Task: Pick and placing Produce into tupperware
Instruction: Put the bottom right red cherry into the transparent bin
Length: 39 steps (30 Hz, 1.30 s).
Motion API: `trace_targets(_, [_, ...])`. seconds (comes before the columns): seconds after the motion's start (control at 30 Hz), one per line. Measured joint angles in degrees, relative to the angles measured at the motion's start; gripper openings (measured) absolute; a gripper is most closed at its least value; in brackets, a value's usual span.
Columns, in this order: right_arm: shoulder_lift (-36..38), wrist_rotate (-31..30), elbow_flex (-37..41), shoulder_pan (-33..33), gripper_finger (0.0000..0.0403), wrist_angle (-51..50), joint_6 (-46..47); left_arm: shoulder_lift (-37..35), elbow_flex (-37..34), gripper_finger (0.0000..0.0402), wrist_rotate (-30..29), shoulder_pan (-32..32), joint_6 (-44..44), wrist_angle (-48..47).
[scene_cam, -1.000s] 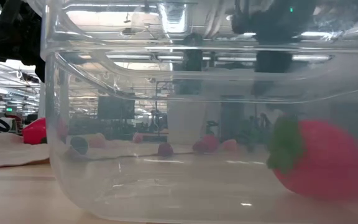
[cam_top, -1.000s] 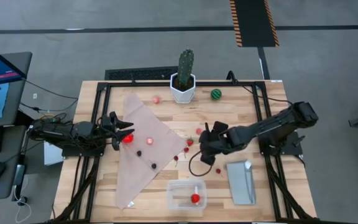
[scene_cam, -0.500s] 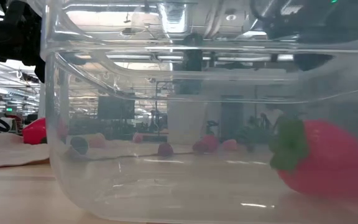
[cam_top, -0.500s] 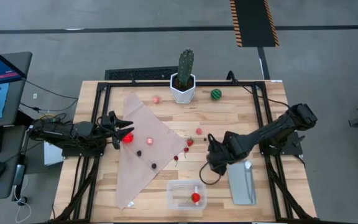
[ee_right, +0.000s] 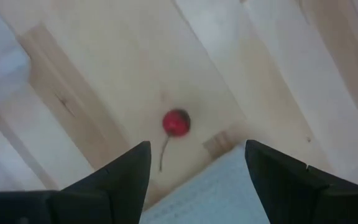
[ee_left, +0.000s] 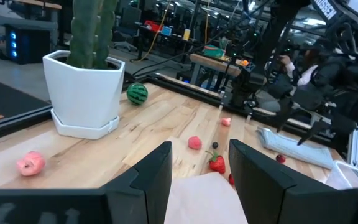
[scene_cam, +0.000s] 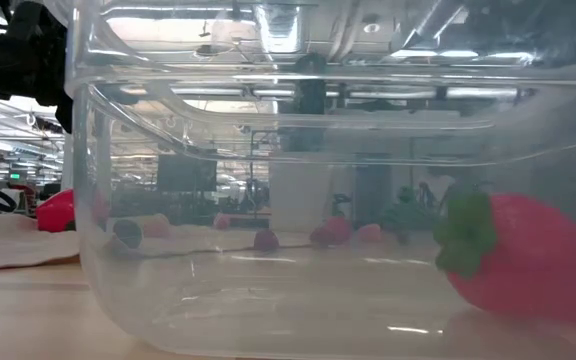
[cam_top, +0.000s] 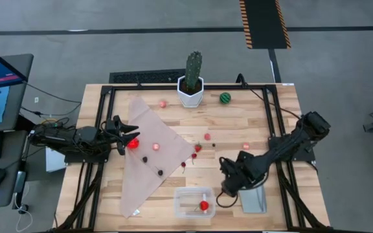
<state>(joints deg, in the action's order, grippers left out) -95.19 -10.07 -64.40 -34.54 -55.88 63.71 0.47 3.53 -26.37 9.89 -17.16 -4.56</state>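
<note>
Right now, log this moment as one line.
right gripper: open, above cherry beside grey-blue cloth | left gripper: over cloth | tupperware: one strawberry inside

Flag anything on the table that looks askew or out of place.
The beige cloth lies crooked, at a diagonal to the table's edges. A folded grey-blue cloth lies beside the tupperware, partly under the right arm.

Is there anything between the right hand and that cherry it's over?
Nothing visible. The right hand is open above the cherry, which lies alone on the bare table beside the edge of the grey-blue cloth. That edge sits close to one finger.
</note>
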Motion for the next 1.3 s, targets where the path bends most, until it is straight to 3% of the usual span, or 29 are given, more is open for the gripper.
trace_targets(0.63, [-9.84,3.40,-0.03,-2.86,0.0286,5.93,3.37,0.31,-0.02,0.0149,-0.03,-0.02,-1.16,0.09])
trace_targets(0.93, [-10.17,3.07,-0.04,-2.87,0.0283,8.52,3.38,0.33,-0.04,0.0149,-0.04,-0.02,-1.16,0.40])
trace_targets(1.3, [-10.17,2.71,0.00,-2.78,0.0210,8.97,3.35,0.33,-0.04,0.0149,-0.02,0.00,-1.49,0.42])
